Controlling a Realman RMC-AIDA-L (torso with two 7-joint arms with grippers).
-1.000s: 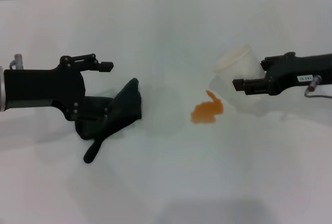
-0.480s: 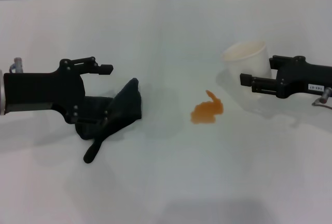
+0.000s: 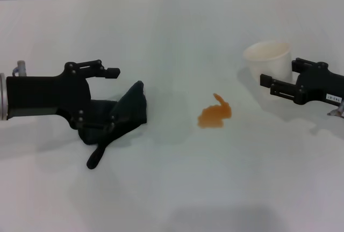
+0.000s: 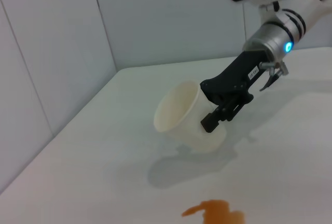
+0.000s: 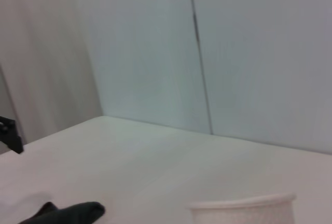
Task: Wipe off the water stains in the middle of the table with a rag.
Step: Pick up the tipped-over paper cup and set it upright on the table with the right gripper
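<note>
Change: right pincer (image 3: 267,83) has carried the white cup (image 3: 267,60), clamped at its wall, toward the right edge.
Spill: water stains sit exposed mid-counter (image 3: 172,189).
Rag (image 3: 122,118): centre-left, under the left pincer (image 3: 112,95), bunched up.
Meaning: wiping can start.

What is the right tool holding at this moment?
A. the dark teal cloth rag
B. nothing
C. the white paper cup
C: in the left wrist view the right tool is clamped on the wall of the white paper cup, off to the side of the water stains.
</note>
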